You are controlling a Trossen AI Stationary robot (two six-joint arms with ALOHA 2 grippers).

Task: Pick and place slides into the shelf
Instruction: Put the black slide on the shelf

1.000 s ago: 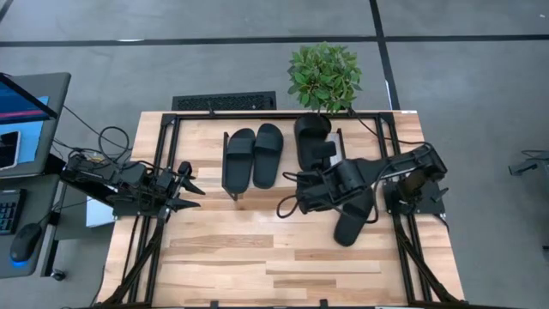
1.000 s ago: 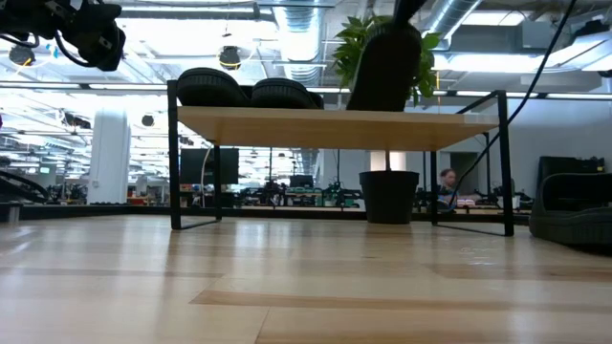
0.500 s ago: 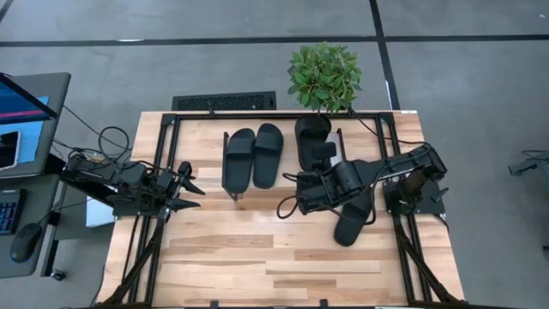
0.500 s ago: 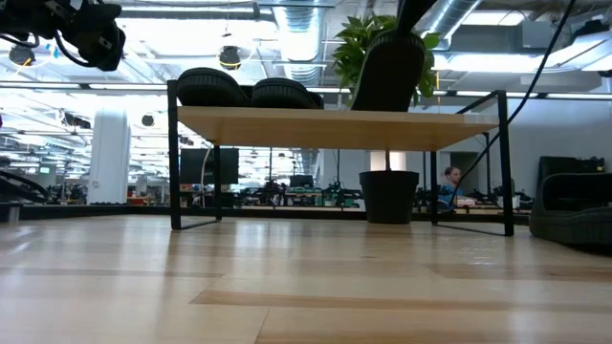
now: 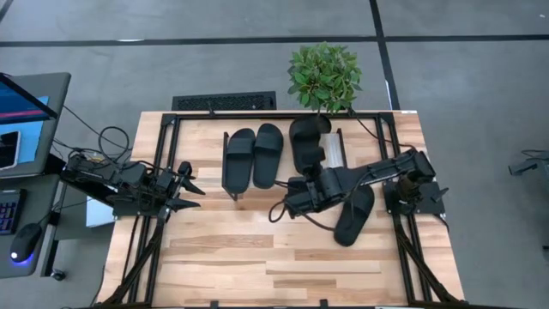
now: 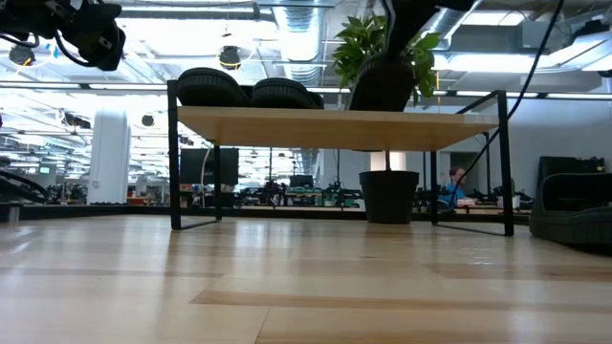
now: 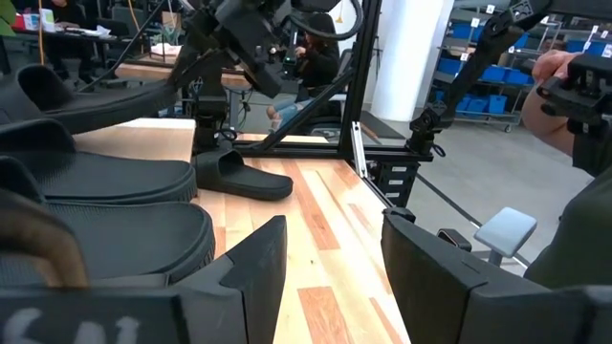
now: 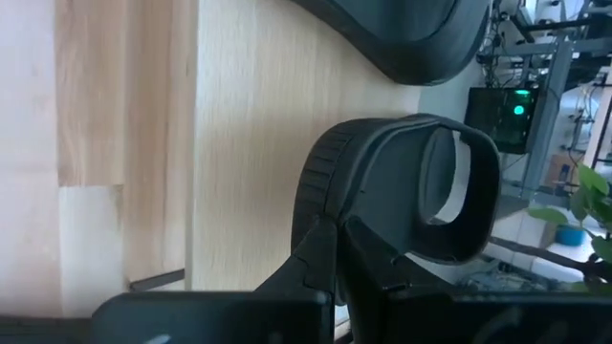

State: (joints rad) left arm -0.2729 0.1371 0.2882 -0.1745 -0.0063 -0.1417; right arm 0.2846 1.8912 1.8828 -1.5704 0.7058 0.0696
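The right gripper (image 5: 302, 190) has lowered its slide a little over the last second: the third slide (image 5: 306, 142) now lies over the shelf (image 5: 206, 137), just right of the two already parked there. In the low view the same slide (image 6: 382, 81) has dropped from a steep tilt to sit closer to the shelf board (image 6: 339, 127), though whether its sole is flat down or slightly raised I cannot quite tell. The right wrist view shows the jaws pinched tight on the heel edge of that slide (image 8: 402, 186), so it is not released yet. By my reading the placement is nearly finished and letting go is what remains for this one.

The left gripper (image 5: 190, 190) waits at the middle left of the overhead frame, off the shelf's left end, its jaws parted fairly wide with nothing between them (image 7: 330, 263).

Count: four slides in all. Two placed slides (image 5: 254, 156) lie side by side on the shelf at upper centre, one is in the right gripper's hold over the shelf, and a last slide (image 5: 354, 219) lies on the tabletop (image 5: 257, 266) at centre right, under the right arm. One shelf, two grippers.
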